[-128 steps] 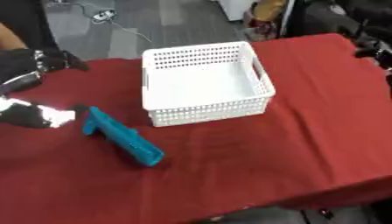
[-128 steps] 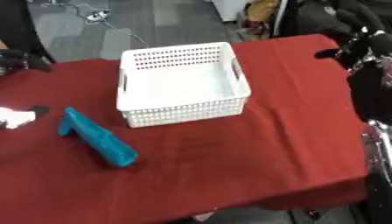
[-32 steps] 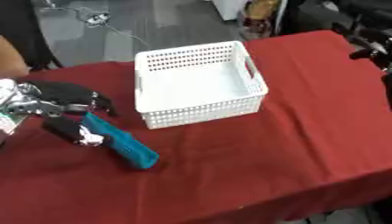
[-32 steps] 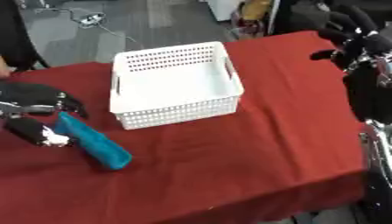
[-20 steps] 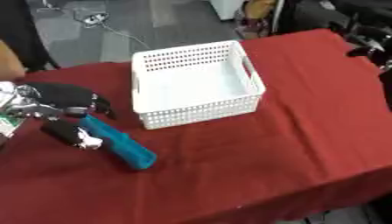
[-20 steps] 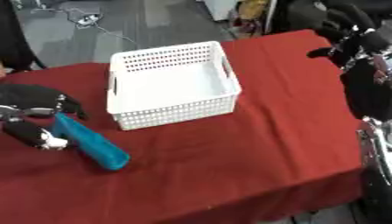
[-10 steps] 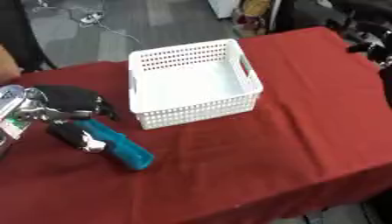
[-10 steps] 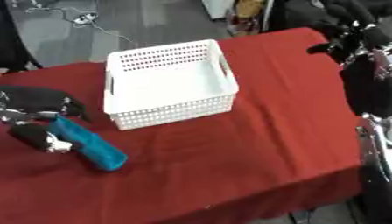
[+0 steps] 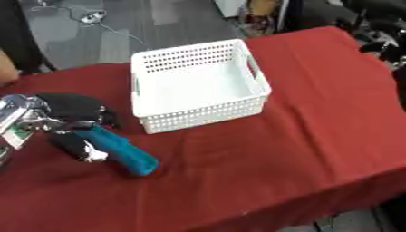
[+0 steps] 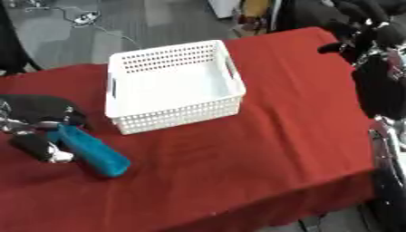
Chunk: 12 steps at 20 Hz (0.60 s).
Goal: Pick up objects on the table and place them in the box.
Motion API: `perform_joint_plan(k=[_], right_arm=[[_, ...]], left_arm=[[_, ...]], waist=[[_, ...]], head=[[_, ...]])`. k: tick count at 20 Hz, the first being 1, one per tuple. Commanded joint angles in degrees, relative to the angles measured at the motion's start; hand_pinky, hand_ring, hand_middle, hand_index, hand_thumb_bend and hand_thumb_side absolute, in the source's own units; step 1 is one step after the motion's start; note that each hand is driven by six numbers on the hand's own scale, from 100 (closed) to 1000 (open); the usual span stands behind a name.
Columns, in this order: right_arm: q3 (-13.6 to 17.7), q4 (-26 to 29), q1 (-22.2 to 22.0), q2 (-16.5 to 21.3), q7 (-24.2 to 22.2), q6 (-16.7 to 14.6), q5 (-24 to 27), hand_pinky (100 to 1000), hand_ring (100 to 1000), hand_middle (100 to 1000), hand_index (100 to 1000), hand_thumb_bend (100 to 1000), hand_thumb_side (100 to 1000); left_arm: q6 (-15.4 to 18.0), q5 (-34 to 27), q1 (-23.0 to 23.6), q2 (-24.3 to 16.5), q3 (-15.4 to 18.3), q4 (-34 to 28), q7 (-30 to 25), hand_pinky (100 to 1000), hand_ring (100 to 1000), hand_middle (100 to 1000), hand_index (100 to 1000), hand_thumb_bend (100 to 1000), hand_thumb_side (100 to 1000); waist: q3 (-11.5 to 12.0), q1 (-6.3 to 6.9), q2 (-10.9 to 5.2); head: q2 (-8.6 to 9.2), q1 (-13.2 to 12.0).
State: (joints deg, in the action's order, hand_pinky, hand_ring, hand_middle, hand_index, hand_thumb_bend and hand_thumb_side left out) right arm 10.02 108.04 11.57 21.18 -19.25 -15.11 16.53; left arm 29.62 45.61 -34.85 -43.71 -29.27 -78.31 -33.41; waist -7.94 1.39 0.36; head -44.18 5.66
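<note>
table [image 9: 301, 118]: covered in a red cloth, runs askew across both views.

box [image 9: 196, 86]: white plastic basket with perforated walls and handle slots, standing upright on the cloth toward the far middle; nothing lies inside.

teal object [image 9: 119, 150]: long, rounded bar shape, lying flat on the cloth at the near left, just beside the box's left near corner but apart from it; its far end sits at the left hand, its near end points toward the table's front edge.

left hand [image 9: 70, 115]: black, enters from the left edge, set down over the far end of the teal object; fingers open around that end, not yet closed, with one dark finger and a white tip showing on the object's left side.

right hand [image 10: 366, 38]: black, at the upper right, off the far right corner of the table; its fingers are spread open.
</note>
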Motion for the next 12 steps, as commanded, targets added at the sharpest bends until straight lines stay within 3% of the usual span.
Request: perform_joint_plan(k=[1, 12], right_arm=[[0.18, 0.71, 1.06, 1.05, 0.00, 0.07, 0.32, 680, 862, 914, 1000, 100, 1000], [0.16, 0.77, 1.00, 1.01, 0.02, 0.08, 0.33, 679, 862, 914, 1000, 100, 1000]], left_arm=[[5.76, -1.17, -0.38, -2.05, 0.56, -0.70, -5.84, 910, 837, 766, 898, 658, 916], [4.92, -3.93, 1.24, -3.41, 0.27, -2.66, -6.94, 851, 799, 741, 881, 650, 931]], waist=[[-0.02, 0.03, -0.51], [0.02, 0.02, -0.48]], head=[[0.06, 0.95], [0.06, 1.02]])
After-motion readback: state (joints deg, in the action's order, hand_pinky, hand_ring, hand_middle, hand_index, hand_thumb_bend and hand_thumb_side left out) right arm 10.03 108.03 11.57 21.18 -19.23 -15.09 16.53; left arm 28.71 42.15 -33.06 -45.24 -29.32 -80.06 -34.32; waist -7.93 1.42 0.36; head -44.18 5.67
